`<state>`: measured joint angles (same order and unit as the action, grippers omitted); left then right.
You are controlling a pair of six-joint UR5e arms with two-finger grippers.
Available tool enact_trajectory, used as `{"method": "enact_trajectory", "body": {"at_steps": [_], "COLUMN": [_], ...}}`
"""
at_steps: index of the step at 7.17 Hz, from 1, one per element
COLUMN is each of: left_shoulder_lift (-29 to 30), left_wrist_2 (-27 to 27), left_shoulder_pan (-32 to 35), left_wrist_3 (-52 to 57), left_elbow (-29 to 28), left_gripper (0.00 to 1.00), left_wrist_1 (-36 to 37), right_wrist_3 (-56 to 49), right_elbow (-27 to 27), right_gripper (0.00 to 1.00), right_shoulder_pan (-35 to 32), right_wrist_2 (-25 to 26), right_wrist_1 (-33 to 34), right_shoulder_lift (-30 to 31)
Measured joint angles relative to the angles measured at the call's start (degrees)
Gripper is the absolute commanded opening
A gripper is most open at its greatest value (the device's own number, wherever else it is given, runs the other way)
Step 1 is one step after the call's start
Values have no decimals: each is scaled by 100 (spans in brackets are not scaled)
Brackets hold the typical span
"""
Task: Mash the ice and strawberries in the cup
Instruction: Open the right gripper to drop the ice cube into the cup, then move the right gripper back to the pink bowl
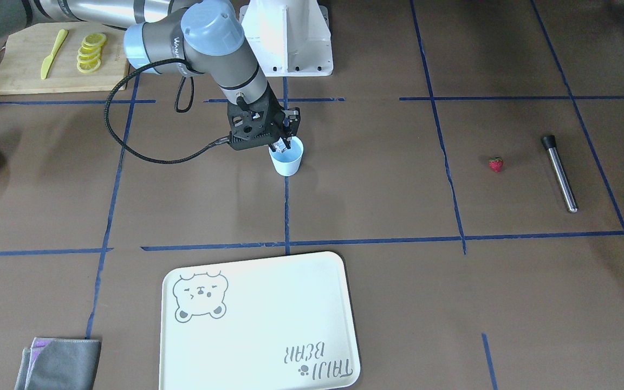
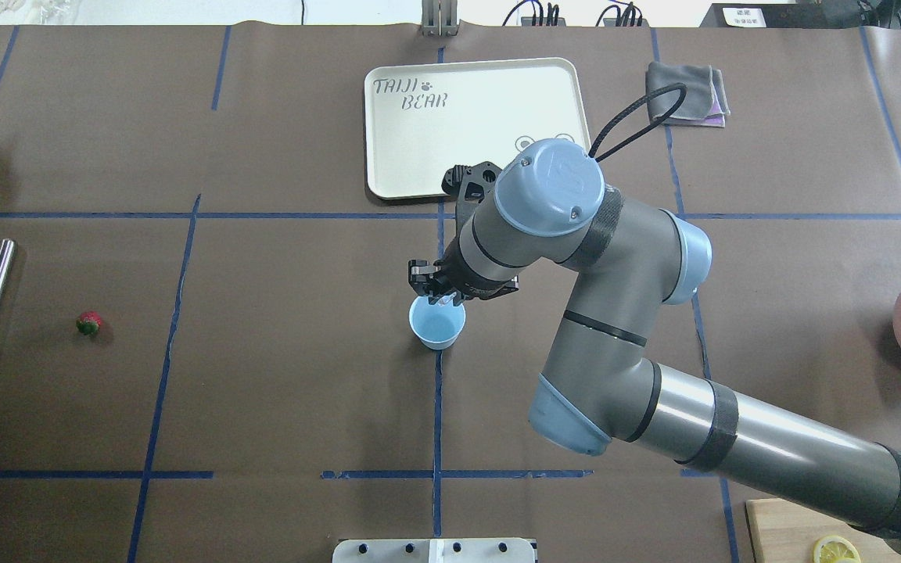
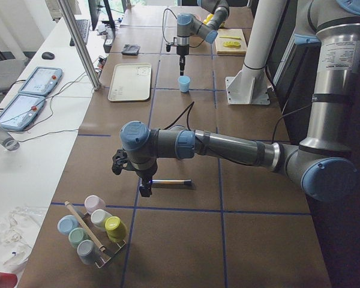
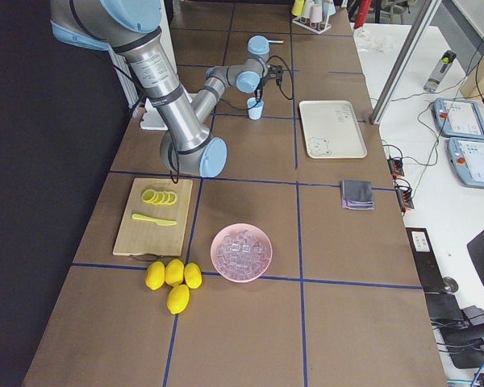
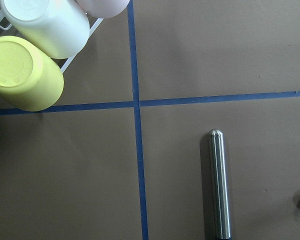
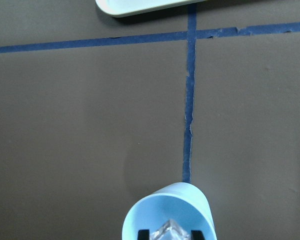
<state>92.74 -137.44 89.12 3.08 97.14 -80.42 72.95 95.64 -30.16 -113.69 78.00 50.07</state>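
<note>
The light blue cup point(image 1: 287, 160) stands upright at the table's middle, also in the overhead view point(image 2: 436, 328). My right gripper point(image 1: 282, 142) hangs just above its rim, opening around a clear ice chunk point(image 6: 169, 230) over the cup's mouth point(image 6: 168, 212). The cup's inside looks empty otherwise. More ice fills the pink bowl point(image 4: 216, 242). The strawberry point(image 1: 495, 163) lies on the table far from the cup, beside a steel muddler point(image 1: 559, 172). My left gripper point(image 3: 145, 186) hovers over the muddler point(image 5: 218, 185); it is open.
A white tray point(image 1: 268, 325) lies beyond the cup, a grey cloth point(image 1: 60, 363) past it. A cutting board point(image 1: 19, 70) with lemon slices and a yellow knife, and whole lemons point(image 4: 173, 282), sit near the pink bowl. A rack of cups point(image 3: 93, 231) stands by my left arm.
</note>
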Motion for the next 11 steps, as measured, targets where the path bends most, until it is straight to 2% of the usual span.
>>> {"method": "enact_trajectory", "body": {"at_steps": [3, 5, 8, 10, 11], "left_shoulder_lift": [-1, -1, -7, -28, -44], "left_wrist_2": [2, 6, -1, -2, -3], "left_shoulder_pan": [0, 0, 0, 0, 0], "left_wrist_3": [0, -2, -11, -5, 3], "left_elbow": [10, 2, 0, -8, -17], "left_gripper": [100, 100, 100, 100, 100], "left_wrist_1": [0, 0, 0, 4, 2], "right_wrist_3": [6, -24, -570, -1565, -2209], "right_elbow": [-49, 301, 1447, 1992, 2176], "right_gripper": [74, 77, 83, 84, 88], "right_shoulder_pan": [44, -138, -1400, -2068, -2491], "right_wrist_2": [10, -106, -981, -1227, -1411], "right_wrist_1": [-4, 71, 361, 321, 299], "right_shoulder_lift": [-22, 225, 1735, 3115, 3821]}}
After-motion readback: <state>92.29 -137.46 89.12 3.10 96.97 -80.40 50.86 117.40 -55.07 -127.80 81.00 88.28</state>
